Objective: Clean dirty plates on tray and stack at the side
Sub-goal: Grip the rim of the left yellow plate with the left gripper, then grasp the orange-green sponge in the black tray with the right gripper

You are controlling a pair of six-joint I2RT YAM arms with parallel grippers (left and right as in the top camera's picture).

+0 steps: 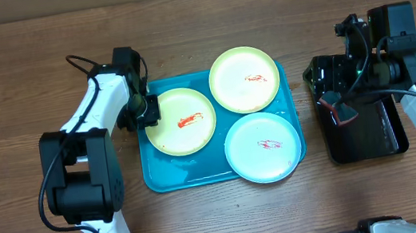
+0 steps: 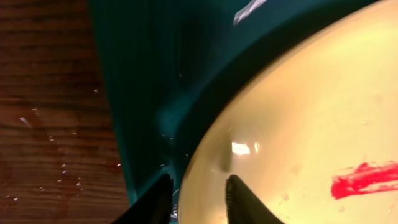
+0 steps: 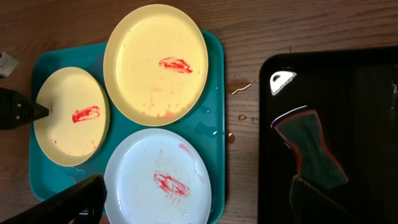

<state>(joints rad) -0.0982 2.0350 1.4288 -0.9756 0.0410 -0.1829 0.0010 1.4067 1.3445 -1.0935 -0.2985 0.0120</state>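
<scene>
The turquoise tray holds three plates with red smears: a pale yellow one at left, a pale yellow one at back, and a white one at front right. My left gripper is at the left plate's left edge. In the left wrist view its fingers straddle the rim of that plate with a gap between them, one over the tray and one over the plate. My right gripper is wide open and empty over the black tray; the right wrist view shows its fingers.
A black rectangular tray stands on the right and holds a dark green sponge with a red edge. Water drops lie on the wooden table between the two trays. The left arm's base stands left of the turquoise tray.
</scene>
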